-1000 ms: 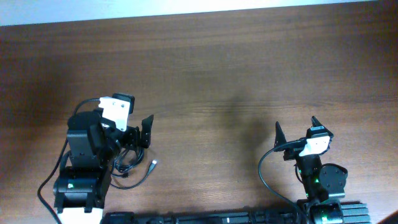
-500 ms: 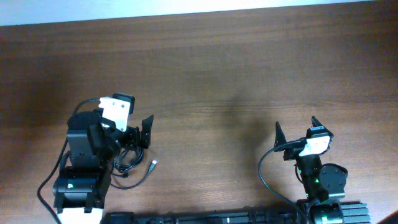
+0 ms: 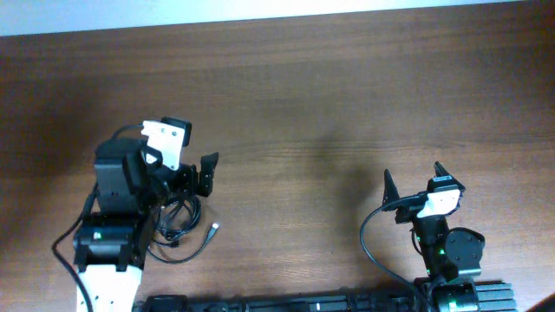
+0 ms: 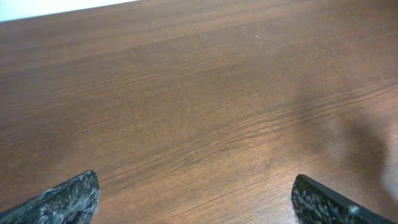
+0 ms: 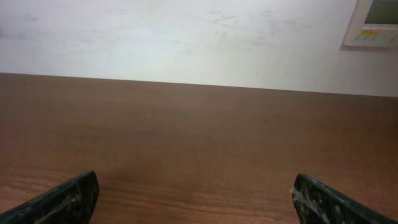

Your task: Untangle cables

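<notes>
The cables (image 3: 184, 227) lie as a small bundle of thin black loops on the wooden table (image 3: 312, 95), partly hidden under my left arm, with a light plug end (image 3: 214, 228) sticking out to the right. My left gripper (image 3: 202, 174) hovers high above and beyond the bundle, open. In the left wrist view its fingertips (image 4: 69, 198) frame only bare wood, and no cable shows there. My right gripper (image 3: 412, 178) stands open at the near right, far from the bundle. In the right wrist view its fingertips (image 5: 329, 202) also have nothing between them.
A black rail (image 3: 303, 303) runs along the table's near edge between the two arm bases. Past the table's far edge is a pale wall with a white panel (image 5: 376, 22). A thick black wire (image 3: 368, 247) loops beside the right arm.
My left arm has shifted slightly up and to the right, carrying its open gripper a little farther from the bundle. The cables and the right arm have not moved.
</notes>
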Tool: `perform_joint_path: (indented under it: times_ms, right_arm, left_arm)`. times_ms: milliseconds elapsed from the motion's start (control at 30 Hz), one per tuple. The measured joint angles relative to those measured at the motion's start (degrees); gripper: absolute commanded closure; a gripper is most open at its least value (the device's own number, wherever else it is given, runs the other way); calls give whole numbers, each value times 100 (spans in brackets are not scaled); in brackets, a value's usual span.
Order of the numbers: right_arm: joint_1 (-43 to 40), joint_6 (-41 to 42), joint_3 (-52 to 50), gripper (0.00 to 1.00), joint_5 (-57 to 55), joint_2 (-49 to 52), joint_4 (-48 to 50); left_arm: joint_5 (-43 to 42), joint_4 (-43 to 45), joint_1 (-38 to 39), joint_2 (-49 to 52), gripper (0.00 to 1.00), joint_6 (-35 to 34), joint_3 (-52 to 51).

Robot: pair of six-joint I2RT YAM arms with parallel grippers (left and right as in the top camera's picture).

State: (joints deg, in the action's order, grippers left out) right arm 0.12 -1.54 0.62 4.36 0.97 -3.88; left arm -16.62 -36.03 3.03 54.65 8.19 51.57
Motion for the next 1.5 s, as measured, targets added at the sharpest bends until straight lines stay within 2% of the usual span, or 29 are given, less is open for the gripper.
perform_joint_path:
  times_ms: [1167, 1500]
  right_arm:
    - [0, 4, 0, 1, 0, 0, 0]
    - [0, 7, 0, 2, 0, 0, 0]
  left_arm:
    - [-83, -105, 0, 361, 1, 323, 127]
    - [-885, 59, 0, 903, 2, 581, 127]
